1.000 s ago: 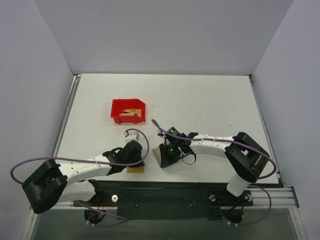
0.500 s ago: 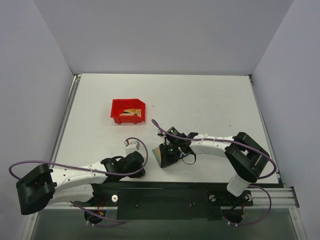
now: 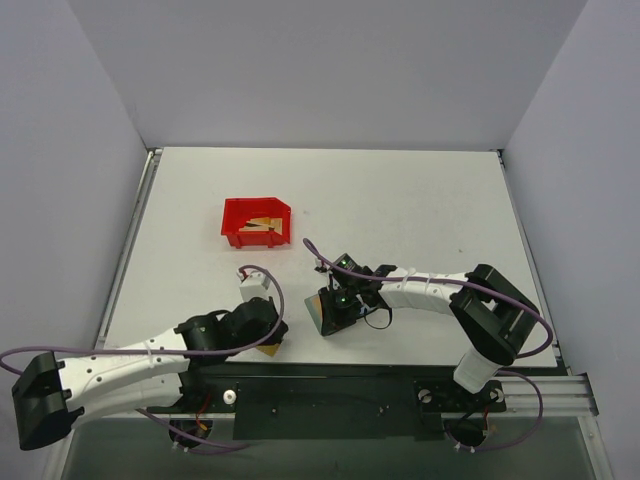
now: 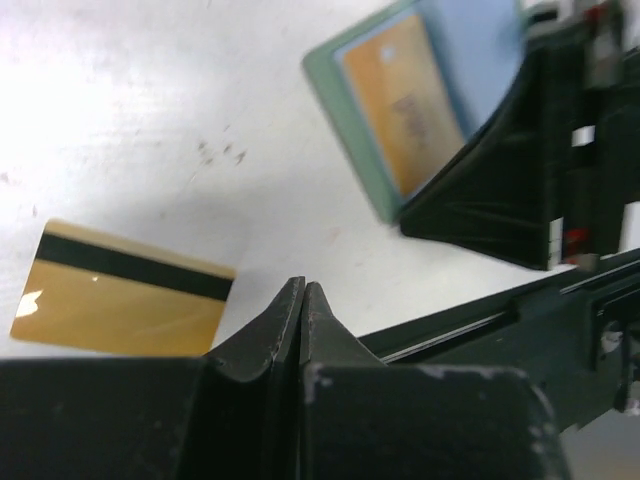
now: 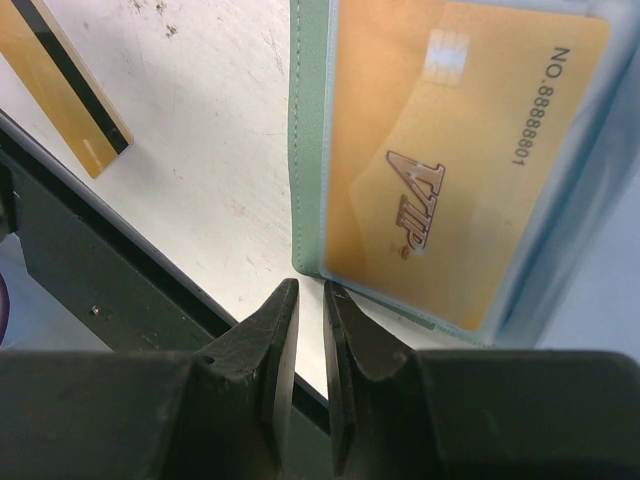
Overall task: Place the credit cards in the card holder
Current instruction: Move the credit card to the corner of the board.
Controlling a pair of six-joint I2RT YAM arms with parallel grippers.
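Fingers of the left gripper [image 4: 302,297] are pressed together with nothing between them, low over the near edge of the table [image 3: 420,200]. Just beside their tips a loose gold card [image 4: 120,300] lies flat on the table, dark stripe up. Further right along that edge, the right gripper [image 5: 311,295] shows only a thin, empty slit between its fingers, tips just beside the green rim of the card holder [image 5: 308,150], which lies open. A gold VIP card [image 5: 450,160] sits in its light blue pocket. Toward the left edge, more cards [image 3: 262,224] lie in the red bin [image 3: 240,215].
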